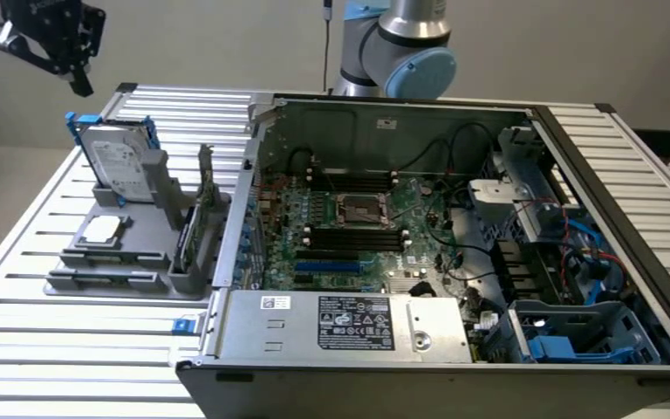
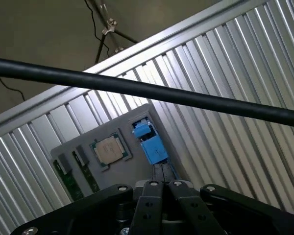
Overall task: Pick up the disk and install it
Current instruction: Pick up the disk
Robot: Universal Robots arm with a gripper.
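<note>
- Gripper (image 1: pixel 79 85): hangs in the air above the slatted aluminium table (image 1: pixel 32 305), clear of every part on it. The jaws are closed finger against finger, with nothing between them.
- Disk (image 1: pixel 119 161): stands on edge in the grey holder (image 1: pixel 108 279) on the table, label side showing, with its blue carrier around it. It sits below the jaws and slightly toward the exterior view's right of them. There is open air between the fingertips and the carrier's upper edge, and no contact.
- In the wrist view the blue carrier (image 2: pixel 150 143) appears just beyond the closed fingertips (image 2: pixel 158 172), roughly in line with them.
- Square silver chip (image 2: pixel 109 149): lies flat in the same holder, beside the disk and farther from the jaws.
- Two green memory modules (image 2: pixel 64 174): lie in the holder beyond the chip, farther again from the jaws.
- Black cable (image 2: pixel 147 90): crosses close in front of the wrist camera, nearer than the jaws.
- Open computer case (image 1: pixel 452 262): rests on the table well apart from the jaws, on the far side of the holder from them. The motherboard is exposed, and a grey power-supply box (image 1: pixel 358 321) sits at its near edge.
</note>
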